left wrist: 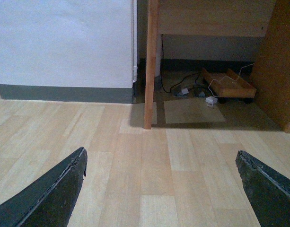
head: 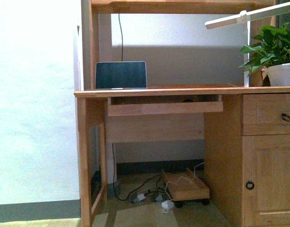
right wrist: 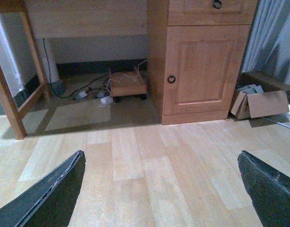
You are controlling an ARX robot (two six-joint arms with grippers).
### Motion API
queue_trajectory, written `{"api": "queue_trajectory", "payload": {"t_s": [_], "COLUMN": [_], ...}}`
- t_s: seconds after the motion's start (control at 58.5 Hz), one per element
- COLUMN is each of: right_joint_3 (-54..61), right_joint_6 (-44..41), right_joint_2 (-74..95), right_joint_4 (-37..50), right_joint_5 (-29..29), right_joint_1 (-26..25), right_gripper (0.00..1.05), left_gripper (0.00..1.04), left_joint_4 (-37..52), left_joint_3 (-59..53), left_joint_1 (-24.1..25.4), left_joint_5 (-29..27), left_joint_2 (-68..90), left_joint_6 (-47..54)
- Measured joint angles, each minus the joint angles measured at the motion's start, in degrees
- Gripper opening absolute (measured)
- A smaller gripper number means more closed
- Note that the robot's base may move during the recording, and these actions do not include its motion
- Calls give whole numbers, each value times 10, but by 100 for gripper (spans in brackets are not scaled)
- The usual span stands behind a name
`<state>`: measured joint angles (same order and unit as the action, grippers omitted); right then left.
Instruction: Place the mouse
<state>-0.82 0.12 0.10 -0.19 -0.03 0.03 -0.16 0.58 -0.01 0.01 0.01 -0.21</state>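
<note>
From straight ahead I see the wooden desk (head: 182, 91). A laptop (head: 121, 74) stands at the far left of its top, a potted plant (head: 270, 45) and a white lamp (head: 244, 16) are at the right, and a keyboard tray (head: 163, 108) is pulled out below. Neither arm shows here. I can't pick out the mouse; a small dark speck on the tray is too small to tell.

The left wrist view shows the left gripper (left wrist: 161, 189) spread wide over bare floor (left wrist: 182, 156) with nothing between its fingers (left wrist: 55, 194). A desk leg (left wrist: 149, 71) and a wheeled stand (left wrist: 228, 85) with cables lie beyond.

The right wrist view shows the right gripper (right wrist: 159, 189) likewise wide apart and empty. It faces the cabinet door (right wrist: 201, 66), with a cardboard box (right wrist: 260, 101) off to the right. No mouse appears here either.

The worry, as I judge it, is that both arms hang low and the mouse hasn't been located. Reaching up blind could clip the protruding tray or the desk edge. A sweep across the top could topple the plant or nudge the laptop.
</note>
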Motion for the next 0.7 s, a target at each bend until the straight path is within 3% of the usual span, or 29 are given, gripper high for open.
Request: {"api": "queue_trajectory", "payload": {"t_s": [0.701], "right_joint_3": [0], "right_joint_6": [0], "right_joint_2": [0], "right_joint_4": [0], "right_joint_5": [0], "right_joint_1": [0], "right_gripper": [97], "left_gripper": [97], "left_joint_4": [0], "left_joint_3": [0], "left_joint_1": [0], "left_joint_5": [0], "left_joint_2": [0], "left_joint_6": [0]}}
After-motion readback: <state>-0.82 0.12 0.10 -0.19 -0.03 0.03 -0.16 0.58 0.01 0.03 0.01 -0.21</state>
